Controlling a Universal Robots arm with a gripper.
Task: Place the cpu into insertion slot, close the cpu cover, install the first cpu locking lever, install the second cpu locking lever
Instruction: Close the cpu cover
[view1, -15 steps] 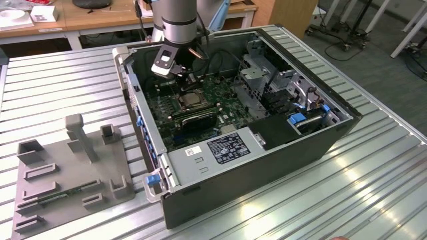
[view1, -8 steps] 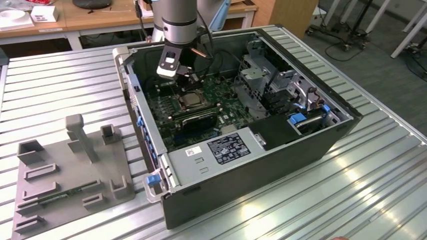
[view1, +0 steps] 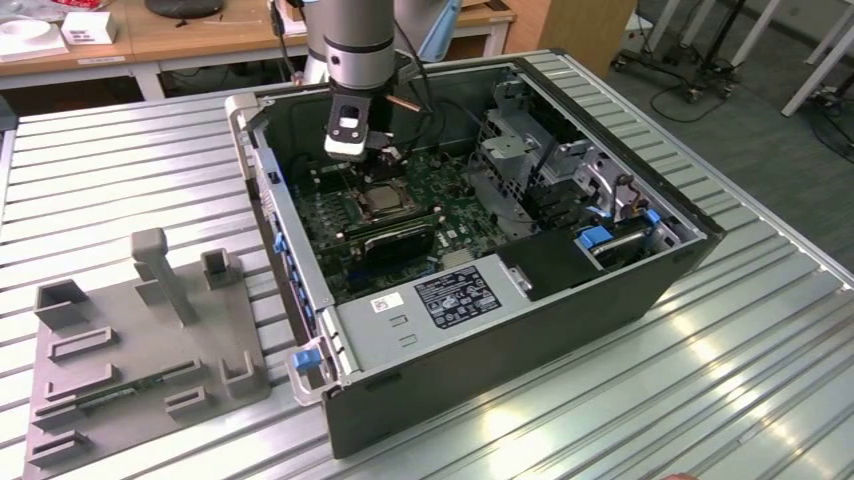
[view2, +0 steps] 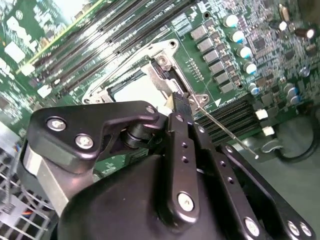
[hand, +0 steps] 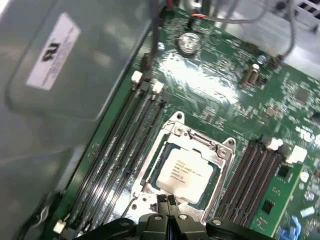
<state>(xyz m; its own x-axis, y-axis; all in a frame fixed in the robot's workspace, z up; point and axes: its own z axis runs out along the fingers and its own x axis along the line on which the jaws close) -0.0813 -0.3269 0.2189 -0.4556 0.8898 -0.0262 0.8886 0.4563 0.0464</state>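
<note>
Fingers (hand: 161, 201) pressed together, no real gap between the tips; cannot tell whether anything thin is pinched there. Tips sit at the edge of the cpu cover (hand: 197, 141), low over the green motherboard (hand: 215, 85). Cover lies flat, closed over the cpu (hand: 184, 172), whose silvery top shows through the cut-out. Cpu seated in the insertion slot (view1: 360, 205). In the second wrist view a thin metal locking lever (view2: 226, 132) runs out from just beside the fingers, slanting across the black memory slots (view2: 235, 112). Exterior view: arm reaches down into the open computer case (view1: 534, 330), which stands on the slatted desk (view1: 747, 380). Grey fixture tray (view1: 134, 340) lies at the exterior view's left, apart from the case.
</note>
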